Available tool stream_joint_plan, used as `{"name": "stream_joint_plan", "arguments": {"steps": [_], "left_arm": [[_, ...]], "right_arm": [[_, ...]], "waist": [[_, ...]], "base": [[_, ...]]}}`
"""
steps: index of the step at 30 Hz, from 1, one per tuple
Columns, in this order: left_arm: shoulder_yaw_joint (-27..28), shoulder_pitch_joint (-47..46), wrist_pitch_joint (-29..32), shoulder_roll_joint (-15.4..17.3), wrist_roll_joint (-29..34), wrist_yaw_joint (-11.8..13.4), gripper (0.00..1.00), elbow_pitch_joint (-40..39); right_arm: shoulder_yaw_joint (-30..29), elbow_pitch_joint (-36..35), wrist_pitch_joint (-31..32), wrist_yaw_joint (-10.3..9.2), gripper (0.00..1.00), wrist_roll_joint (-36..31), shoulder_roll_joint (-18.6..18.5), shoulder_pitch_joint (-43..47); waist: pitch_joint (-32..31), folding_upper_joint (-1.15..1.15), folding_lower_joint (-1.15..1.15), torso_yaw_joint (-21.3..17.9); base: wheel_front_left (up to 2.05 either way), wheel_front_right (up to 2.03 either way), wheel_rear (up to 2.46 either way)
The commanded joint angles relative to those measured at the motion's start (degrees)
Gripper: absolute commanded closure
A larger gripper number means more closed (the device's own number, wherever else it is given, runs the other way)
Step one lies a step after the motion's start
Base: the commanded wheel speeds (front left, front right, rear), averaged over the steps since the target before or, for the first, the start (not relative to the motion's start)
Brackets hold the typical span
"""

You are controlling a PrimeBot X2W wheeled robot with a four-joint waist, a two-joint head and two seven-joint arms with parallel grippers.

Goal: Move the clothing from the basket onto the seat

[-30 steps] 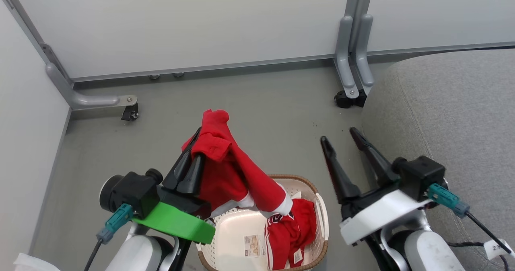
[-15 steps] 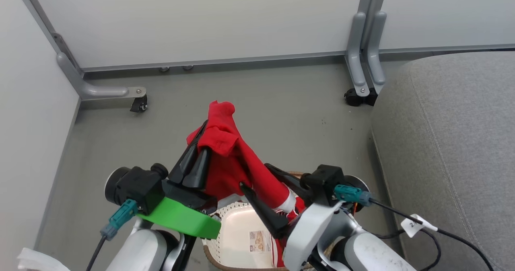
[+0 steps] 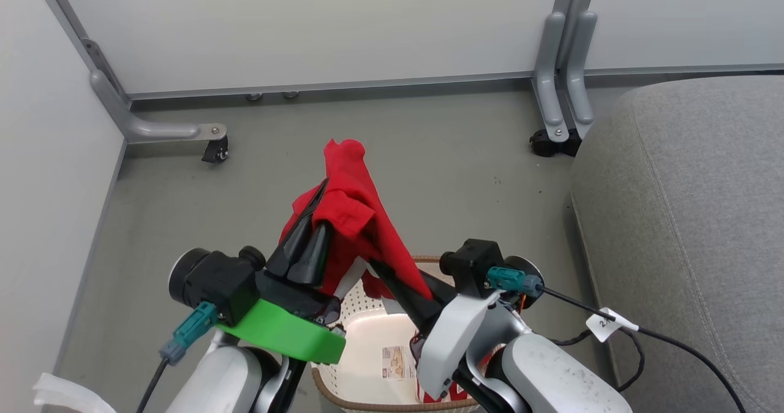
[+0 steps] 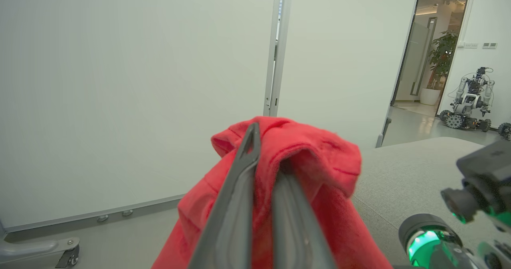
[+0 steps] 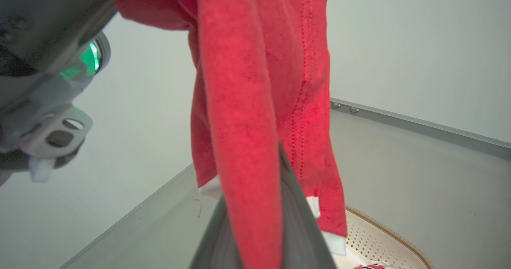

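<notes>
- Pinching red garment (image 3: 358, 208) in left hand (image 3: 324, 208), holding it clear of the basket (image 3: 361, 339).
- Nipping its hanging end in right hand (image 3: 392, 278) (steadying for the seat (image 3: 686, 217), likely).

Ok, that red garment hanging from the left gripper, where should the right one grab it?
On the narrow strip of the red garment hanging below the left gripper, above its white cuff, coming from the robot's right with the jaws across it. It hangs free above the basket; the right gripper looks shut there.
</notes>
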Motion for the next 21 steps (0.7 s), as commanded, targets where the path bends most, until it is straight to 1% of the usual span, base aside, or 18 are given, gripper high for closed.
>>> {"name": "stream_joint_plan", "arguments": {"steps": [1,2,3,4,5,8,12,17,21], "left_arm": [[-0.13,-1.03,-0.28,0.15,-0.12,-0.37,1.00,-0.15],[-0.05,-1.03,-0.38,0.08,-0.18,-0.24,0.93,-0.27],[0.01,-0.94,-0.41,0.06,-0.15,0.06,0.60,-0.30],[-0.12,-0.84,-0.06,0.12,-0.16,0.13,0.04,-0.19],[-0.15,-0.85,-0.13,0.19,0.03,0.27,0.00,-0.27],[-0.39,-0.84,-0.23,0.44,0.92,0.62,0.00,-0.46],[-1.38,-0.30,0.36,1.08,1.84,0.88,0.00,-0.72],[-3.83,0.77,2.08,2.05,3.48,0.29,0.00,-0.89],[-5.92,1.38,3.36,2.40,4.32,-0.39,0.00,-0.52]], "right_arm": [[-0.01,0.16,-1.15,0.00,1.00,0.82,0.05,-0.69],[-0.21,0.35,-1.75,0.00,1.00,1.08,0.03,-0.85],[-0.58,0.38,-2.61,0.00,1.00,1.38,0.03,-1.06],[-0.94,0.45,-3.14,0.00,1.00,1.56,0.04,-1.19],[-1.46,0.66,-3.74,0.00,1.00,1.65,0.04,-1.28],[-3.45,0.91,-5.51,0.00,1.00,1.48,0.05,-1.47],[-7.58,1.71,-7.22,0.00,1.00,0.35,0.04,-1.99],[-14.60,2.60,-8.31,0.00,1.00,-1.08,-0.55,-1.92],[-19.92,3.22,-7.96,0.00,1.00,-2.10,-1.35,-0.93]], "waist": [[-0.03,0.00,0.00,-0.06],[-0.09,0.00,0.00,-0.10],[-0.14,0.00,0.00,-0.18],[-0.17,0.00,0.00,-0.23],[-0.18,0.00,0.00,-0.31],[-0.19,0.00,0.00,-0.70],[-0.25,0.00,0.00,-1.61],[-0.12,0.00,0.00,-3.23],[0.34,0.00,0.00,-4.65]], "base": [[0.00,0.00,0.00],[0.00,0.00,0.00],[0.00,0.00,0.00],[0.00,0.00,0.00],[0.00,0.00,0.00],[0.00,0.00,0.00],[0.00,0.00,0.00],[0.00,0.00,0.00],[0.00,0.00,0.00]]}}
